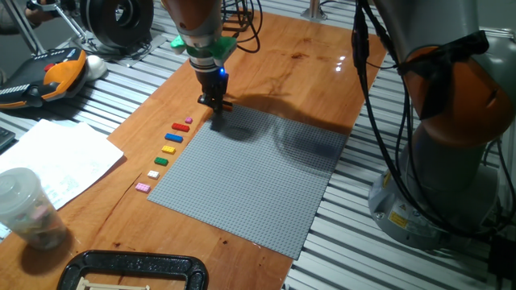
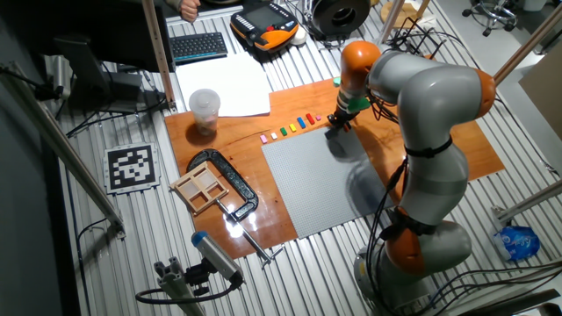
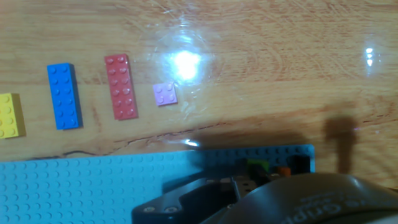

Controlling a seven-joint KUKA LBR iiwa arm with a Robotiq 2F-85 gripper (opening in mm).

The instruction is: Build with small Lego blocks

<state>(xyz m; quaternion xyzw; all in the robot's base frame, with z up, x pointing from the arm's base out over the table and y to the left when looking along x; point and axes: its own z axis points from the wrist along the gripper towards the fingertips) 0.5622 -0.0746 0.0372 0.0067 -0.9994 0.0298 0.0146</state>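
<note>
While the KUKA arm leans over the wooden table [image 1: 306,64], its end effector [image 1: 216,103] stands upright at the far corner of the grey baseplate [image 1: 258,173] in one fixed view, a small orange block [image 1: 226,104] showing at its tips; whether the fingers pinch that block cannot be told from here. A row of small Lego blocks lies on the wood just beside the baseplate's left edge: pink [image 1: 188,121], red [image 1: 181,127], blue [image 1: 174,137], yellow [image 1: 168,149], green [image 1: 161,160], white [image 1: 153,174] and another pink [image 1: 143,187]. A clear plastic cup [image 1: 26,205] and sheets of paper [image 1: 52,157] sit further left.

In the other fixed view, the end effector [image 2: 339,120] meets the same corner of the baseplate [image 2: 334,180], with the coloured row [image 2: 290,130] running along its upper edge. A black clamp [image 2: 230,186] and a wooden tray [image 2: 200,187] rest near the table's front.

From the hand view, the dark end effector body fills the lower frame, hiding the fingertips. Yellow [image 3: 10,115], blue [image 3: 64,96] and red [image 3: 120,86] blocks and a small pink one [image 3: 165,94] lie apart on the wood above the baseplate [image 3: 81,186]. Tiny green [image 3: 254,167] and orange [image 3: 283,170] pieces sit at the baseplate corner.
</note>
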